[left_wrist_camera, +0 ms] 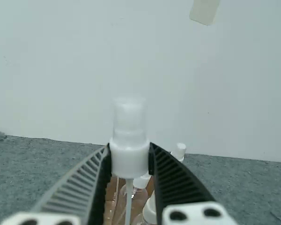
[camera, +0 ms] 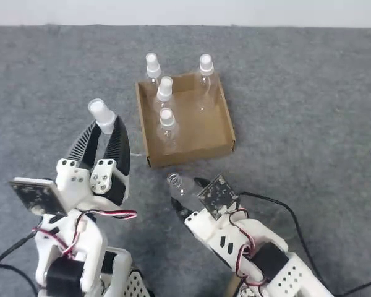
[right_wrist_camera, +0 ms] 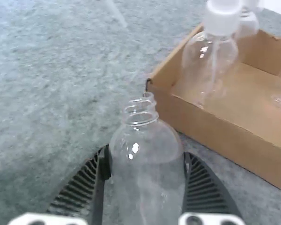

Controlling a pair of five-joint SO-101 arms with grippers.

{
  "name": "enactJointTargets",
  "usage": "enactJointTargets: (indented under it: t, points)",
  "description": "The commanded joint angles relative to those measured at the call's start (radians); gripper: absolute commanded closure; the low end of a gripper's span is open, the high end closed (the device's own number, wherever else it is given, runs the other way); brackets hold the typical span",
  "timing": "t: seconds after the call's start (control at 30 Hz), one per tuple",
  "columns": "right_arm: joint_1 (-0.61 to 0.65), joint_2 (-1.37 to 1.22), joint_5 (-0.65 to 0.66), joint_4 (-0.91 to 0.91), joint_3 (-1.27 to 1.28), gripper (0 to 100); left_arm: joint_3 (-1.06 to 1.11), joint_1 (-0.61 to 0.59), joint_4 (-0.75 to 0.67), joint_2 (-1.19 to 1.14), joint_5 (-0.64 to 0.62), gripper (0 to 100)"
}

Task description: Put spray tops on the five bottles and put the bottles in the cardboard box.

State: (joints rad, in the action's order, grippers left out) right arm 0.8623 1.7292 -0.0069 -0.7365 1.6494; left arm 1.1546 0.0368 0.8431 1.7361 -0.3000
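Between the ribbed black fingers [left_wrist_camera: 171, 173] of the left gripper [left_wrist_camera: 129, 154] sits a white plastic spray top [left_wrist_camera: 129, 140]. It is clamped by its collar, upright, with its thin dip tube [left_wrist_camera: 129, 206] hanging below. This gripper is off the near-left corner of the shallow brown cardboard box [camera: 185, 158], apart from it.

The right gripper [right_wrist_camera: 145, 161] is closed round the body of a clear, round-shouldered plastic bottle [right_wrist_camera: 145, 154]. The bottle's threaded neck is open and it stands just in front of the box's near wall, close to it but not touching.

The likeliest trouble is at the neck. The opening is narrow and the tube is slender, so a small misalignment between the two arms could make the tube catch the rim and bend, or could seat the top crooked. The bottle is smooth and held only at its sides, so pressing or twisting the top down may make it slip or tip in the grip. Later, lowering this bottle into the box risks knocking the ones already standing there. The free floor appears to be towards the box's right side.

Counted, there are five bottles. Four clear bottles with white tops [camera: 165, 90] appear to stand inside the box, and one uncapped bottle is held outside it. There are five spray tops, four fitted and one in the left gripper, and there is one box. Everything rests on a grey felt-like table cover [camera: 309, 93].
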Motion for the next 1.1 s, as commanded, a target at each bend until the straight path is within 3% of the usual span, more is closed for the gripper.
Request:
enactJointTargets:
  t: [0.0,0.37,1.07]
  points:
    - [0.016,0.024,0.063,0.048,-0.003,90.8,-0.007,-0.005,-0.034,0.009,-0.031,99]
    - [0.016,0.024,0.121,0.101,0.037,90.8,0.031,0.164,-0.032,0.009,0.003,99]
    - [0.012,0.022,0.121,0.097,0.037,90.9,-0.105,0.173,0.058,0.011,0.044,99]
